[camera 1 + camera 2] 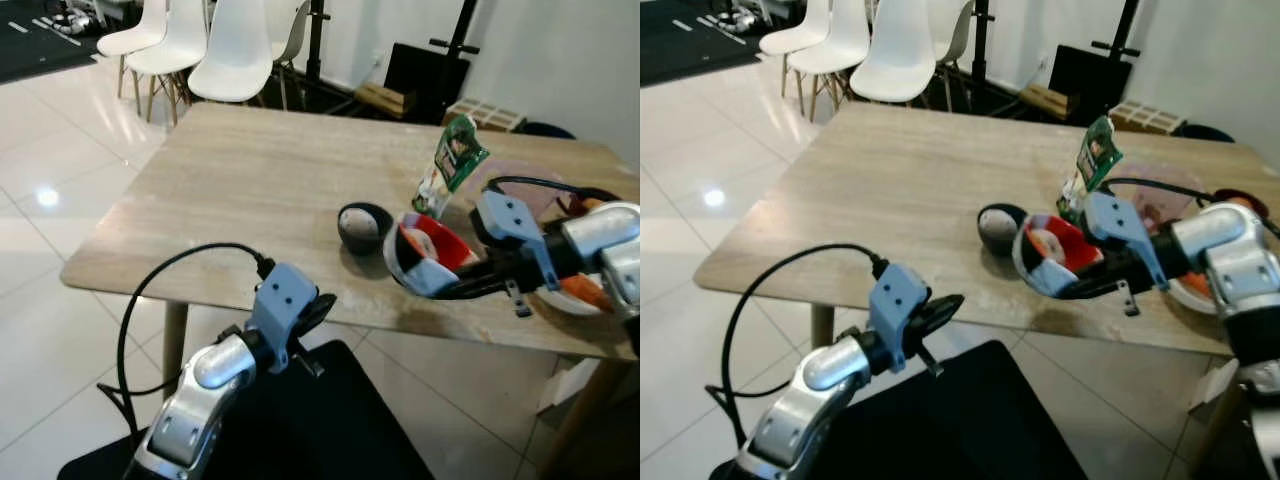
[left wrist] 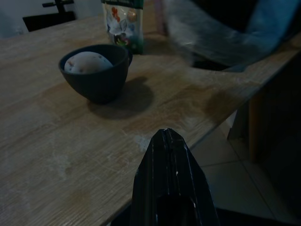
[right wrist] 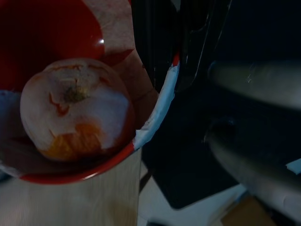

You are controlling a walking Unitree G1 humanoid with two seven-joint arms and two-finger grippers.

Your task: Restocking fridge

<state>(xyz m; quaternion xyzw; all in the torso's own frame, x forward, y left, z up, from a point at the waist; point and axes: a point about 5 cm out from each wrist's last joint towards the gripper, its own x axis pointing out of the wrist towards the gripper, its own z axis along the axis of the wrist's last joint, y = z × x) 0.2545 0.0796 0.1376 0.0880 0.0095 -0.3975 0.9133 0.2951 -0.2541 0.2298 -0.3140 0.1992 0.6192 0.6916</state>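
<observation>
Right gripper [image 1: 455,283] clamps red bowl's [image 1: 432,255] rim, bowl tipped toward the robot's right.

Red bowl [image 1: 432,255] tilts at the table's near edge, pale orange-streaked fruit [image 3: 77,108] inside; dark bowl [image 1: 364,226] sits upright just beside it

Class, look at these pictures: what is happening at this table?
The robot's right gripper grips the rim of a red bowl holding a pale round fruit, tilted at the near edge of the wooden table. The left gripper, fingers together, hangs just off the edge. A dark bowl and a green packet stand nearby.
</observation>
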